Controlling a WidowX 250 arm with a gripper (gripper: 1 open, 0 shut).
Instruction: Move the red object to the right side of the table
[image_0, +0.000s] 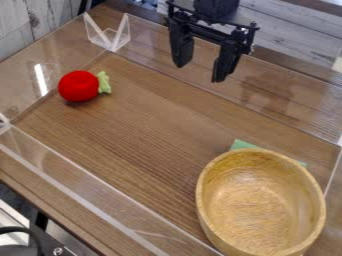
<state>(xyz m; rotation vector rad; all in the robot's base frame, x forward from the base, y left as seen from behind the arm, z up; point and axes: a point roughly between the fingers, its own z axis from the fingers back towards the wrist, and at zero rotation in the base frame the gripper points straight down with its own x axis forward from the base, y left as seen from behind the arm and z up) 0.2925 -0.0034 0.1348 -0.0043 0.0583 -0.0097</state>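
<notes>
Claw (202, 59), released, above wood-grain table (147, 130) with clear walls; red ball (80, 86) left of bowl (261, 207); green cloth (254, 148) behind bowl.

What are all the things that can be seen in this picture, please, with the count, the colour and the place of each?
red object: one, bright red with a small light-green tuft, on the left part of the table.
wooden bowl: one, light wood, empty, near right corner.
green cloth piece: one, green, mostly hidden behind the bowl's far rim.
clear acrylic stand: one, transparent, far left.
table: one, brown wood grain, edged by low clear walls.
gripper: one, black, open, pointing down above the far middle of the table, holding nothing.
</notes>
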